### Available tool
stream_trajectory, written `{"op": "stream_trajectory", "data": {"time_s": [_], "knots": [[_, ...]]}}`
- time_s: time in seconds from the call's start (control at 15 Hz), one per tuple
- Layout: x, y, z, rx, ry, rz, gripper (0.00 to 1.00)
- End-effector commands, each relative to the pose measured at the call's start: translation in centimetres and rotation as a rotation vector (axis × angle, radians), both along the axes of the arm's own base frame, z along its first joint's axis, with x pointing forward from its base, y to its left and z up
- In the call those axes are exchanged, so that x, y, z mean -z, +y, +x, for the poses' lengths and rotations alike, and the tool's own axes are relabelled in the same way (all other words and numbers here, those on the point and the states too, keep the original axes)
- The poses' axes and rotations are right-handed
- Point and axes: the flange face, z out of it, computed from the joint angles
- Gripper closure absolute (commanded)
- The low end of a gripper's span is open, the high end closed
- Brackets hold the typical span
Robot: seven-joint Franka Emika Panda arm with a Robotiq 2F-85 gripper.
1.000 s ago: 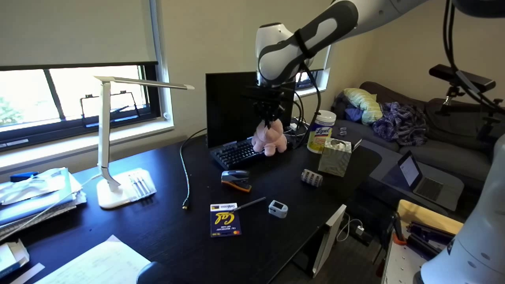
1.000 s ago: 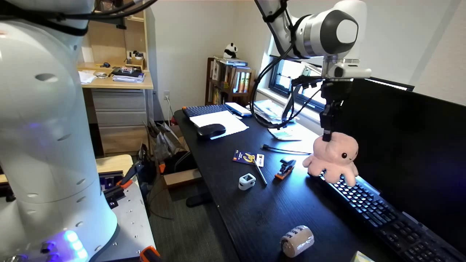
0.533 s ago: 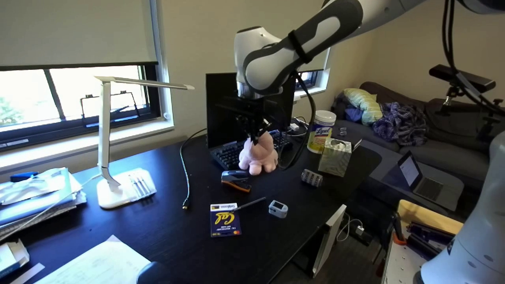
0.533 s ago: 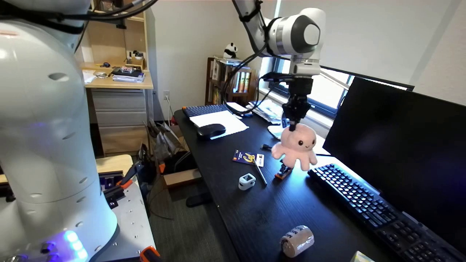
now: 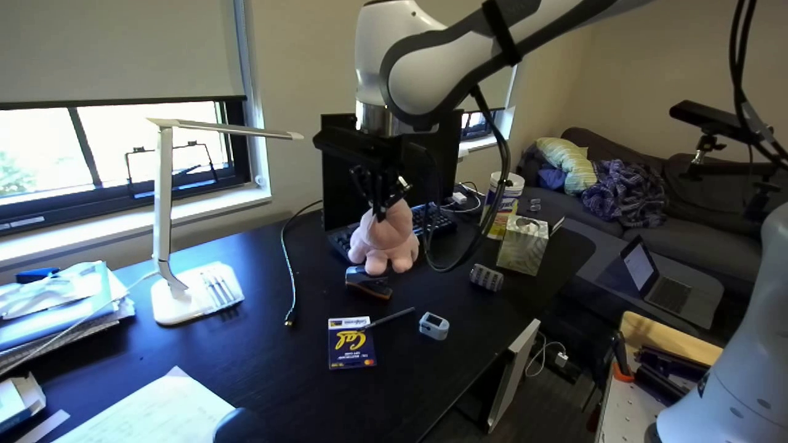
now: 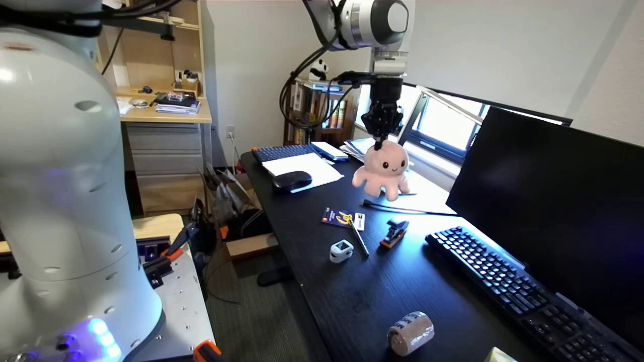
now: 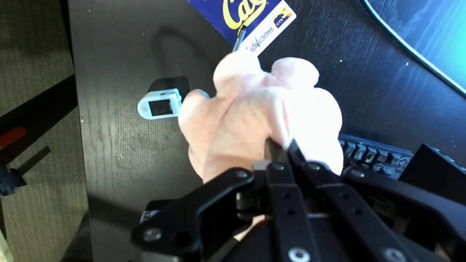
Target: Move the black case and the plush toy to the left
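Pink toy [image 6: 380,174] hangs from tool [image 7: 282,144]; box [image 5: 522,253] holds tissue [image 5: 529,223].

In an exterior view the gripper [image 5: 381,212] pinches the toy [image 5: 386,239], lamp [image 5: 163,209] at its nine o'clock, tissue box [image 5: 522,248] at three.

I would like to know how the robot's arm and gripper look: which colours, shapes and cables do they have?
The arm is white and rounded, with dark grey trim, a black strap and a silver ring above the gripper. Loose black cables run beside it. The gripper is black, with slim jointed fingers and small metal screws. The white base shows bluish lights.
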Motion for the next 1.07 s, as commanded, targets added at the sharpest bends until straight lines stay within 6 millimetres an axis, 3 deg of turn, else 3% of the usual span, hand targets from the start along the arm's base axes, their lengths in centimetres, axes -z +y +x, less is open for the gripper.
{"op": "stream_trajectory", "data": {"time_s": [0.0,0.27,0.67,0.73,0.8,1.0], "knots": [[0.1,-0.1,0.0,0.002,0.001,0.000,0.99],[1.1,4.9,-0.6,0.232,0.024,-0.048,0.99],[3.2,15.1,-1.1,0.537,0.032,-0.079,0.99],[3.4,16.0,-1.5,0.588,0.033,-0.081,0.99],[3.3,15.1,-2.1,0.494,0.032,-0.067,0.96],[4.0,16.3,-1.9,0.528,0.038,-0.073,0.99]]}}
